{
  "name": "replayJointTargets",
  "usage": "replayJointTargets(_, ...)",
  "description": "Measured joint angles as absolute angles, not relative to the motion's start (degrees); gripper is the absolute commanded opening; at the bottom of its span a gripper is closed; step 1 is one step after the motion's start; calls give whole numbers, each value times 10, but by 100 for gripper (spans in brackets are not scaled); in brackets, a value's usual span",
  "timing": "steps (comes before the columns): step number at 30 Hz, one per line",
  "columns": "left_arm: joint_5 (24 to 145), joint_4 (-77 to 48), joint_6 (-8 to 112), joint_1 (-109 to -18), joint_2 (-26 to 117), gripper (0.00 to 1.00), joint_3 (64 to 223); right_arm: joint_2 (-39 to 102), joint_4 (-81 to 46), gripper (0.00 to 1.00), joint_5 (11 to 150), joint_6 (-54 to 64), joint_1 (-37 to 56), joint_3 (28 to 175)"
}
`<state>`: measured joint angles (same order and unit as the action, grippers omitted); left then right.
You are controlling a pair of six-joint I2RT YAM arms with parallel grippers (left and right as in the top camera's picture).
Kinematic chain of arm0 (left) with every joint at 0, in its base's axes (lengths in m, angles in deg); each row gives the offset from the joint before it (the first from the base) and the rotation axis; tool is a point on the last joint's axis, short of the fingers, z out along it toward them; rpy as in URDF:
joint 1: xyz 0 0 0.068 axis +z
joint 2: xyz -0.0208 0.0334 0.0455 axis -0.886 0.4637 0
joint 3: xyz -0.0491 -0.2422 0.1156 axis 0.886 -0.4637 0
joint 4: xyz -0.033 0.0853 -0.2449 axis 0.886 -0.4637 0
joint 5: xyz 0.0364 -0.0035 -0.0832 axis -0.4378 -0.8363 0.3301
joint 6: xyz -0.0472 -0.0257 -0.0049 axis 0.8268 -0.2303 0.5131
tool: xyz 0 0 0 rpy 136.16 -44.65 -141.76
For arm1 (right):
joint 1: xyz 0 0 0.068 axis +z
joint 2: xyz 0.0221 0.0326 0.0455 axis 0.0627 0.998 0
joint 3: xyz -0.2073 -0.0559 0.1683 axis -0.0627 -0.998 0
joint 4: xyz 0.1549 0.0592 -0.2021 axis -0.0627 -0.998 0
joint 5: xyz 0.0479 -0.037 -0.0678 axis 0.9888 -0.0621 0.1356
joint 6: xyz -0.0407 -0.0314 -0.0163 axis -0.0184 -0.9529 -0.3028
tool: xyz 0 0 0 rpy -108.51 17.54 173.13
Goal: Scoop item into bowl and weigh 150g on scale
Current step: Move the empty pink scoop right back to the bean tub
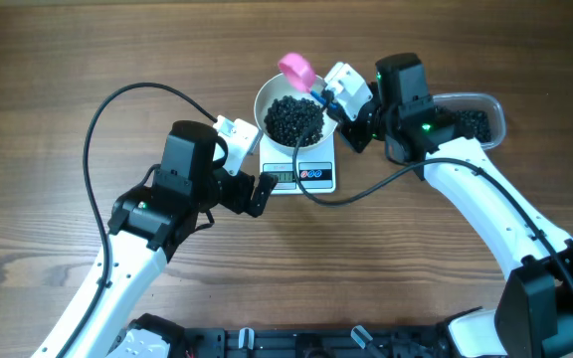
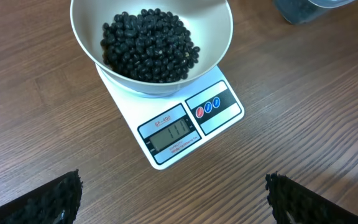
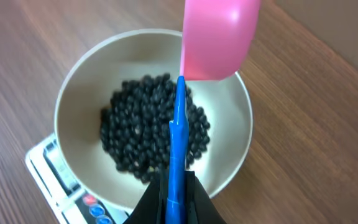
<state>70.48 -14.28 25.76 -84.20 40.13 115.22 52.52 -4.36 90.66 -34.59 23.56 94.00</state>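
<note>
The white bowl (image 1: 292, 99) stands on the white scale (image 1: 301, 175) and holds a heap of black beans, the item (image 1: 295, 117). My right gripper (image 3: 178, 193) is shut on the blue handle of a pink scoop (image 3: 219, 34); the scoop's head hangs over the bowl's (image 3: 73, 84) far rim, above the item (image 3: 151, 130). My left gripper (image 2: 173, 202) stands wide open by the scale's left edge, nothing between its fingers (image 2: 48, 202). The bowl (image 2: 213, 43), the item (image 2: 148, 43) and the lit display (image 2: 168, 135) show in the left wrist view.
A clear plastic tub (image 1: 474, 117) with more black beans sits at the right, partly behind the right arm. A black cable (image 1: 97, 129) loops over the table at the left. Wood tabletop lies all around.
</note>
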Motion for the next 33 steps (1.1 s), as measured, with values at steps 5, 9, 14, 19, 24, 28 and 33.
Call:
replayJointTargets(5, 705, -143, 258, -842, 401, 100, 1152, 525, -18, 4, 924, -266, 236, 940)
replayJointTargets(9, 705, -143, 258, -842, 401, 100, 1152, 525, 19, 4, 930, -203, 235, 940)
replayJointTargets(14, 705, -143, 258, -842, 401, 100, 1152, 517, 44, 4, 931, -152, 222, 940)
replayJointTargets(19, 705, -143, 258, -842, 401, 100, 1152, 481, 36, 4, 917, -129, 164, 940)
replayJointTargets(24, 705, -143, 258, -842, 401, 100, 1152, 427, -29, 4, 870, -124, 72, 940)
replayJointTargets(28, 705, -143, 258, -842, 401, 100, 1152, 403, -99, 4, 823, -125, 17, 940)
replayJointTargets(33, 705, -143, 258, -842, 401, 100, 1152, 396, -183, 4, 789, -162, -43, 940)
